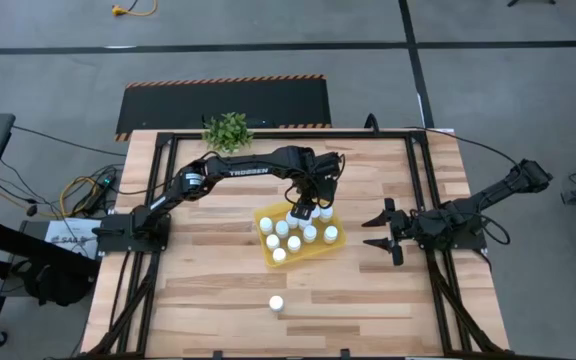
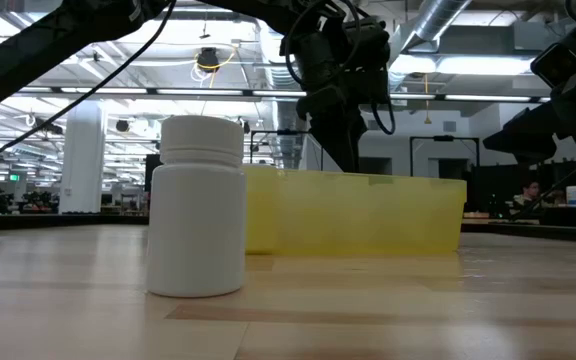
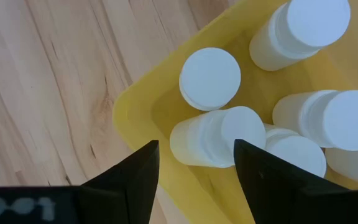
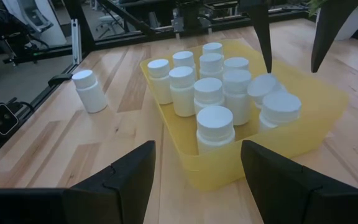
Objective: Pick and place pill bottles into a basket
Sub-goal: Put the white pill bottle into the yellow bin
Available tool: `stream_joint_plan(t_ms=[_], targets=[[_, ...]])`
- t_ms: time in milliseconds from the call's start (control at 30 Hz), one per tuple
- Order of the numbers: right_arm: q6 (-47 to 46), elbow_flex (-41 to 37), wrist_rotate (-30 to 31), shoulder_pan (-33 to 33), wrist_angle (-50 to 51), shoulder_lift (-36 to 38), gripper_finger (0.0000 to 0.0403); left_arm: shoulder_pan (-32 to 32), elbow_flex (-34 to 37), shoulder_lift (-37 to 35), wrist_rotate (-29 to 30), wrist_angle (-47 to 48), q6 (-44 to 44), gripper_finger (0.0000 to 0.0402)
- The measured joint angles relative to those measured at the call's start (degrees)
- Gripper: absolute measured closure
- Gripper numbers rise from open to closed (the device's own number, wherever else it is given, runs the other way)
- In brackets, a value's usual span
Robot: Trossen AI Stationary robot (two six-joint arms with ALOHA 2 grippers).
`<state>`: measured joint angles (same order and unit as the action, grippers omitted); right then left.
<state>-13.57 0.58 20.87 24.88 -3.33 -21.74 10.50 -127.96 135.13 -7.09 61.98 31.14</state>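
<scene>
Yellow basket [image 1: 320, 250] holds nearly every bottle [image 4: 215, 127]; one loose bottle [image 1: 277, 303] waits at six o'clock. Left fingers [image 3: 129, 180] spread, empty; right fingers [image 4: 120, 180] spread.

The yellow basket [image 1: 266, 218] sits mid-table, slightly askew, packed with white capped pill bottles [image 4: 209, 93], nearly all upright; one tilted bottle [image 3: 213, 137] leans at a corner. A lone bottle [image 1: 277, 303] stands upright on the table, well apart.
</scene>
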Motion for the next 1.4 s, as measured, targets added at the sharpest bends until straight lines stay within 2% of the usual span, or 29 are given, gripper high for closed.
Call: stream_joint_plan(t_ms=[433, 1400], targets=[[-0.02, 0.0, 0.01, -0.01, 0.0, -0.02, 0.0173, 0.49, 0.0, 0.0, 2.95, 0.25, 1.19, 0.0205], [0.0, 0.0, 0.02, -0.02, 0.0, -0.02, 0.0173, -1.01, 0.0, 0.0, 3.02, -0.2, -0.71, 0.0205]])
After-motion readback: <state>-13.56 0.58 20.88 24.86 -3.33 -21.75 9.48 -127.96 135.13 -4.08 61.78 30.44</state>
